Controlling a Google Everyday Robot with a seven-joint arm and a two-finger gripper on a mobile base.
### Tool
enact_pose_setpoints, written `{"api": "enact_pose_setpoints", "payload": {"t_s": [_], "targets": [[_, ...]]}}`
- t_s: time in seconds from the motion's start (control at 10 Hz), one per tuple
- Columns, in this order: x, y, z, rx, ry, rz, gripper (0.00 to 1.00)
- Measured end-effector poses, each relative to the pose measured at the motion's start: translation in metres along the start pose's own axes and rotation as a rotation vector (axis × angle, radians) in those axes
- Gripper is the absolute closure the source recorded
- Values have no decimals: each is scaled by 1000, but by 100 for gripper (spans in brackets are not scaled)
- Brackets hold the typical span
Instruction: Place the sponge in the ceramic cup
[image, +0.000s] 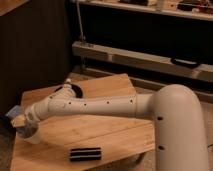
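My gripper is at the far left, by the left edge of the wooden table, at the end of the long white arm. It is shut on the sponge, a small light-blue pad that shows just above the dark fingers. The ceramic cup, small and whitish, stands on the table right below my wrist, slightly right of and below the sponge. The wrist hides part of the cup's rim.
A dark round bowl sits at the back of the table, partly behind the arm. A black block with pale stripes lies near the front edge. A dark wall and a metal shelf rail stand behind the table.
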Motion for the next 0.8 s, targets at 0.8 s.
{"api": "enact_pose_setpoints", "payload": {"t_s": [0.8], "targets": [[-18, 6, 10, 39, -24, -30, 99]]}}
